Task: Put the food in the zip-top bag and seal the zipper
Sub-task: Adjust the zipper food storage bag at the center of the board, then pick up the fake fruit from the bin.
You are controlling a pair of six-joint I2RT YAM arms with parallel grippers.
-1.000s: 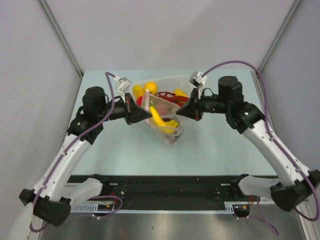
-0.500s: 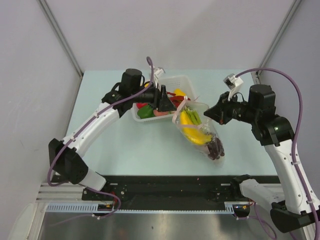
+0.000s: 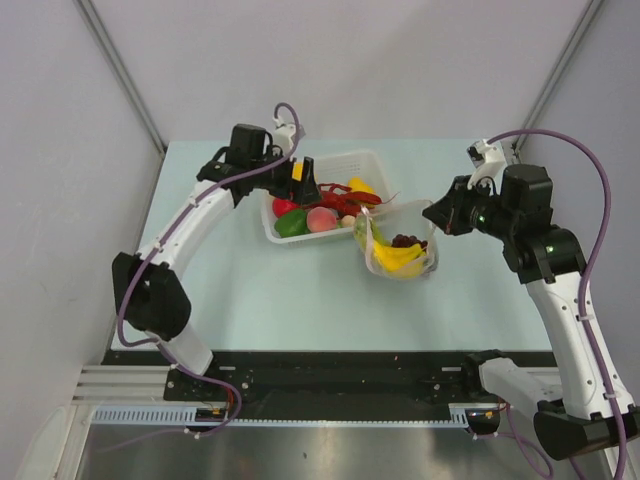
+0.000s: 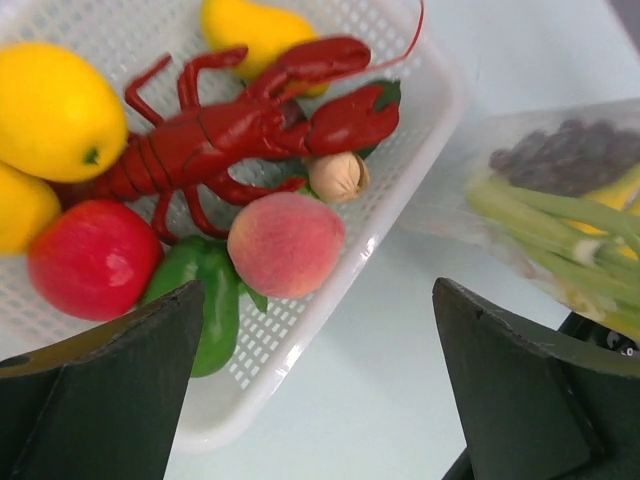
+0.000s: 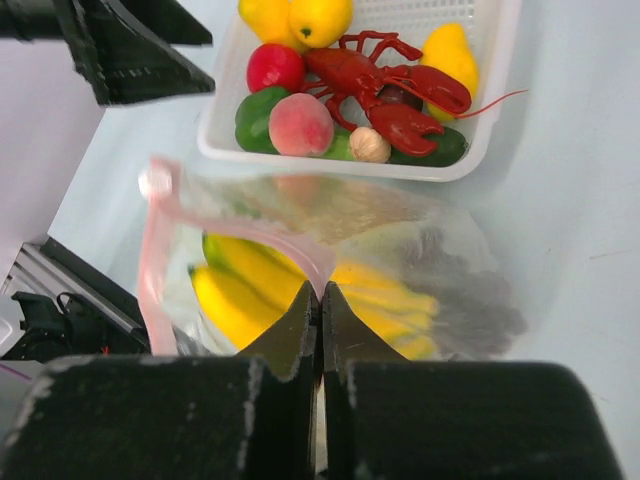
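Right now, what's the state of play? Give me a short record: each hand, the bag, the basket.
left hand: open, above the basket, holding nothing
right hand: shut on the pink zipper strip of the bag
bag: mouth open; bananas, grapes, green stalk inside
basket: lobster, peach, lemons, green pepper, garlic left to pack

Soft, even light from overhead fills all three views, bright with no harsh glare, and only faint, blurred shadows fall on the pale table (image 3: pixel 300 290). The top view is sharp throughout, though the enclosure's straight edges lean outward toward the corners. In the wrist views the dark fingers (image 4: pixel 100 400) near the lens are soft and almost featureless, the zip-top bag (image 5: pixel 420 240) has a milky sheen, and the basket (image 4: pixel 330 300) stays crisp
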